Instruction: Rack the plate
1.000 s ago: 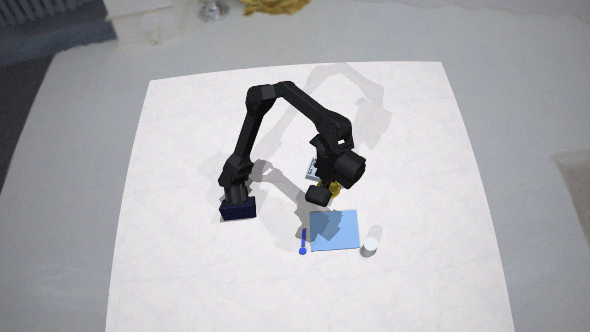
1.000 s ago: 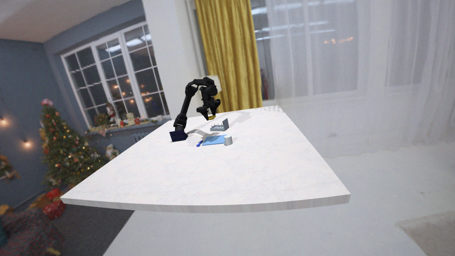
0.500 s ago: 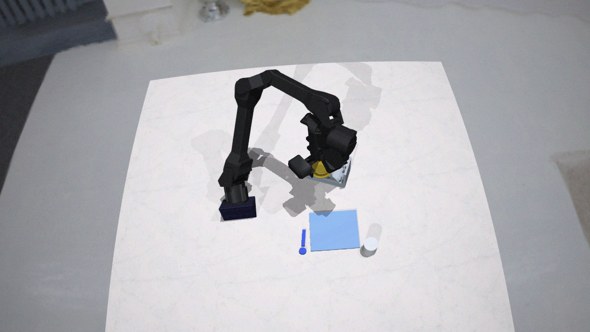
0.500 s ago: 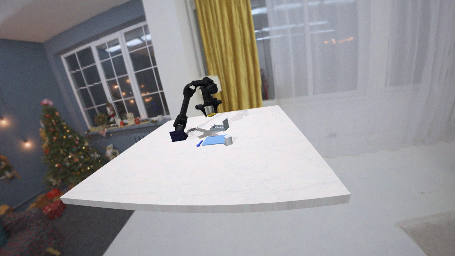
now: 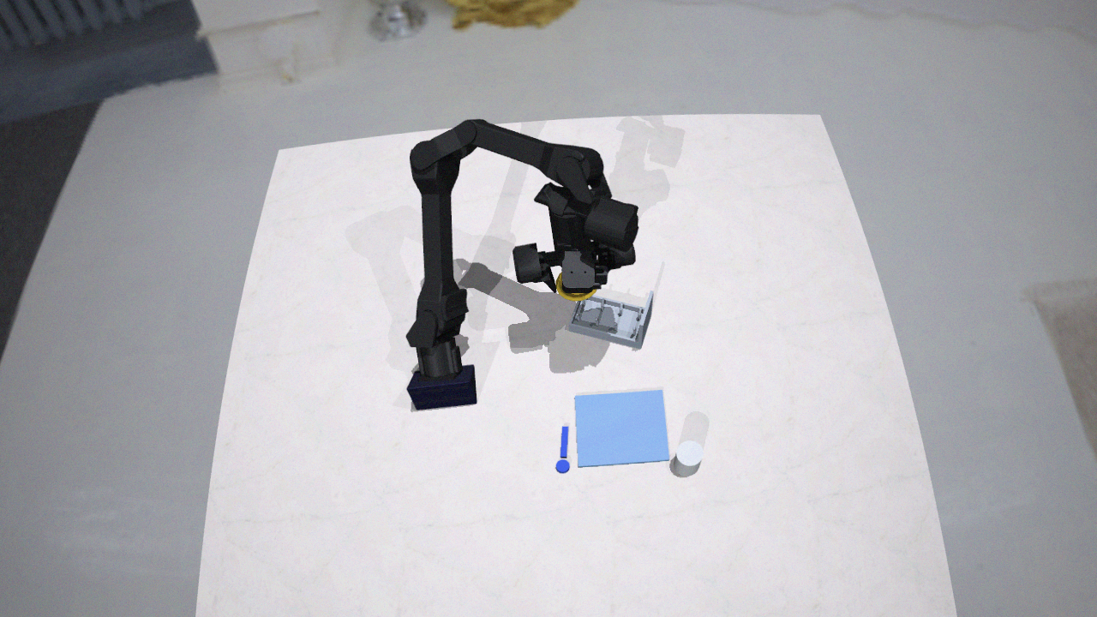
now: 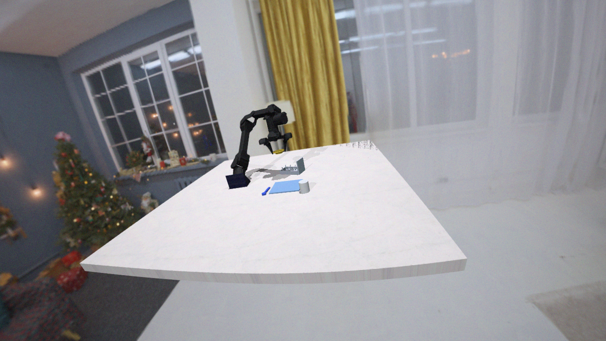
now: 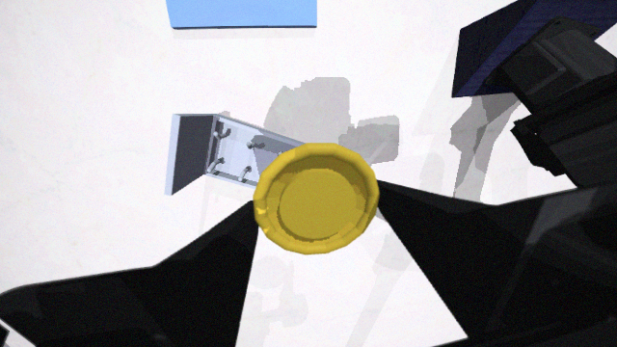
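Observation:
The yellow plate [image 5: 573,296] [image 6: 278,151] [image 7: 318,202] is held up in the air, lying nearly flat, its hollow face toward the wrist camera. My gripper [image 6: 278,151] [image 7: 315,197] is shut on the plate, one finger at each side of its rim. The grey dish rack [image 5: 606,338] [image 6: 300,166] [image 7: 193,146] stands on the table below, with several short pegs and a tall panel at one end. The plate hangs well above the table. In the wrist view it covers the rack end away from the panel. Nothing shows in the visible slots.
A light blue mat [image 5: 621,429] [image 6: 284,186] [image 7: 243,14] lies in front of the rack in the top view. A white cylinder [image 5: 687,458] [image 6: 304,186] stands at its right corner. A small blue utensil [image 5: 564,442] [image 6: 265,191] lies at its left. The arm's dark base [image 5: 443,389] is farther left.

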Robot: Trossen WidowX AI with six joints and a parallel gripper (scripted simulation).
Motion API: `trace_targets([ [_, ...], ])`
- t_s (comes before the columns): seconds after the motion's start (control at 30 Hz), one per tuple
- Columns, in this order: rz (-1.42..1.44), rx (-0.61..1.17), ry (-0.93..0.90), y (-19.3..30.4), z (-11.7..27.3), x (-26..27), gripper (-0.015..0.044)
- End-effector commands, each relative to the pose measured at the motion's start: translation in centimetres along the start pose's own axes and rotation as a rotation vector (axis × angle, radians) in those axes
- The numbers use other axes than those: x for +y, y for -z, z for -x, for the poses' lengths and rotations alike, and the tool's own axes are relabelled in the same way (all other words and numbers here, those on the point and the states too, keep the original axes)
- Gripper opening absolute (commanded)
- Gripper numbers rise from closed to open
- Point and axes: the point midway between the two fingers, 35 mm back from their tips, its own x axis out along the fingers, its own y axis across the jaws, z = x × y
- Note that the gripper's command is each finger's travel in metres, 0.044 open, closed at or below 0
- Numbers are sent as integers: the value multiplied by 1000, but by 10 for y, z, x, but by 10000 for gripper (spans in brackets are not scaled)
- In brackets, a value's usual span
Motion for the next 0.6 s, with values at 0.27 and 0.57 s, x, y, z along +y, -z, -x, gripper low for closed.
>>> trace_targets([
  [0.27,-412,12,-7,44,-6,-27,0],
  [0.57,-459,10,-5,49,-7,-31,0],
])
